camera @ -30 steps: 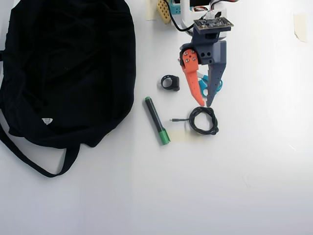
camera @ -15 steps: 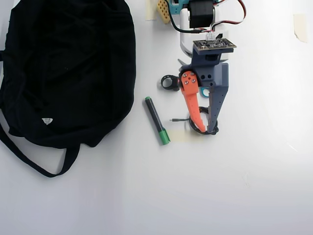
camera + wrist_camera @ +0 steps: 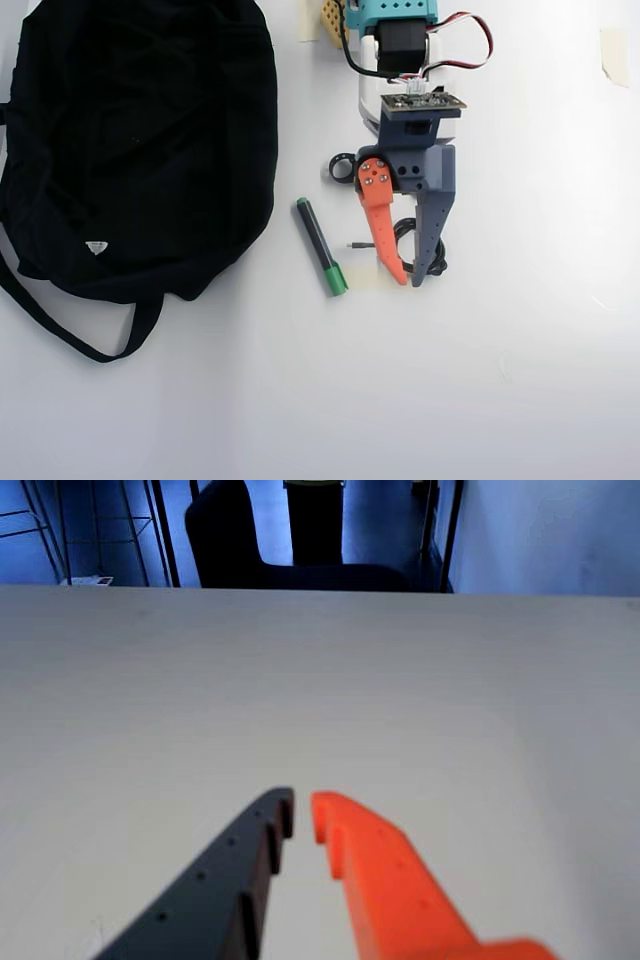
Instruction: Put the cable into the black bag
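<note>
The black cable [image 3: 402, 232] lies coiled on the white table, mostly hidden under my gripper in the overhead view; one thin end [image 3: 355, 245] sticks out to the left. My gripper [image 3: 410, 279], with one orange and one dark grey finger, hangs over the coil with its tips nearly together and nothing between them. In the wrist view the gripper [image 3: 302, 812] shows only bare table ahead; the cable is out of sight there. The black bag [image 3: 140, 130] lies flat at the left, its strap [image 3: 60, 325] trailing toward the front.
A dark marker with a green cap [image 3: 322, 247] lies between the bag and the gripper. A small black ring [image 3: 342, 168] sits beside the orange finger's pivot in the overhead view. In the wrist view a dark chair [image 3: 250, 540] stands beyond the table's far edge.
</note>
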